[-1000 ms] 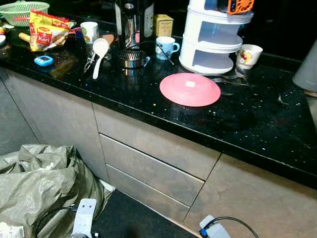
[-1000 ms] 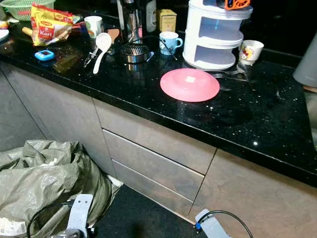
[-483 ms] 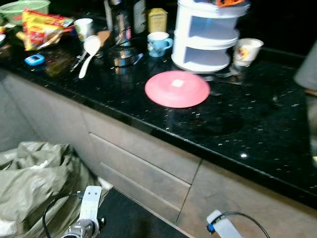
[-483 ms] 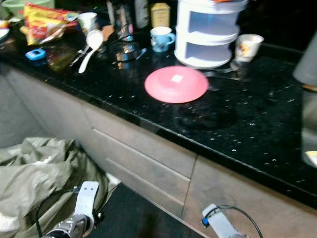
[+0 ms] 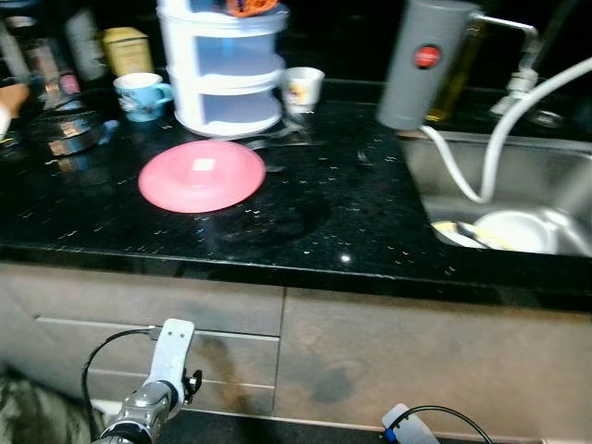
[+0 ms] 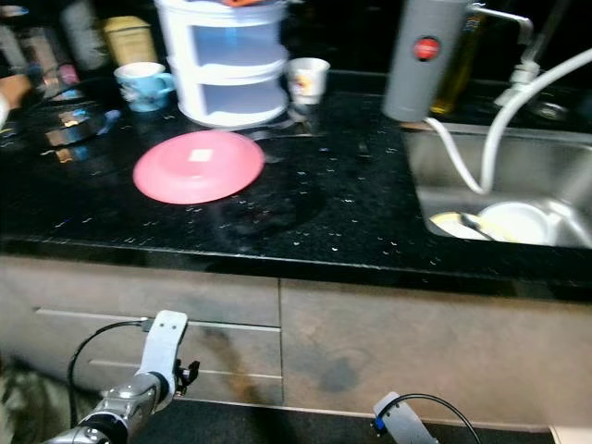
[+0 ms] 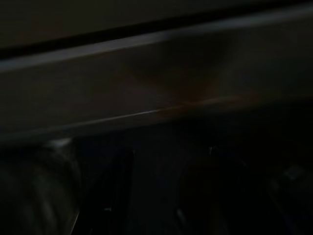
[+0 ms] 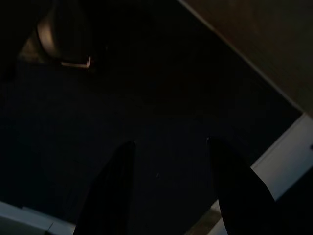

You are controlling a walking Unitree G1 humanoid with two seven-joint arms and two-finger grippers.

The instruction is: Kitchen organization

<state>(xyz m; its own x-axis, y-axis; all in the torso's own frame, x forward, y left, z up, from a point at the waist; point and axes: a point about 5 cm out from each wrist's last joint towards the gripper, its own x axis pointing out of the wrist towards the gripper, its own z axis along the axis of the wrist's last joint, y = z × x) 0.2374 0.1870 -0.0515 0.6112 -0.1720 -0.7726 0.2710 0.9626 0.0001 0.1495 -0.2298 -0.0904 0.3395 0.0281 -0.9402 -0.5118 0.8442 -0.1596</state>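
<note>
A pink plate (image 5: 202, 174) lies upside down on the black stone counter (image 5: 351, 217). Behind it stands a white tiered rack (image 5: 220, 69), with a blue cup (image 5: 141, 95) to its left and a flowered white cup (image 5: 302, 88) to its right. A steel sink (image 5: 550, 180) at the right holds a white plate (image 5: 513, 229). My left arm (image 5: 171, 347) and right arm (image 5: 407, 427) hang low in front of the cabinets. In the right wrist view my right gripper (image 8: 170, 142) is open over a dark floor, holding nothing. The left wrist view is very dark and shows a cabinet front.
A tall grey flask (image 5: 425, 60) stands at the sink's left corner, and a white tap hose (image 5: 490, 139) curves down into the basin. A steel strainer (image 5: 60, 129) and a yellow tin (image 5: 128, 48) sit far left. Grey drawers (image 5: 139, 324) lie under the counter.
The camera has swung right: the sink and the grey flask came into view, while the noodle packet and most of the grey sack left it. Both arms still hang low.
</note>
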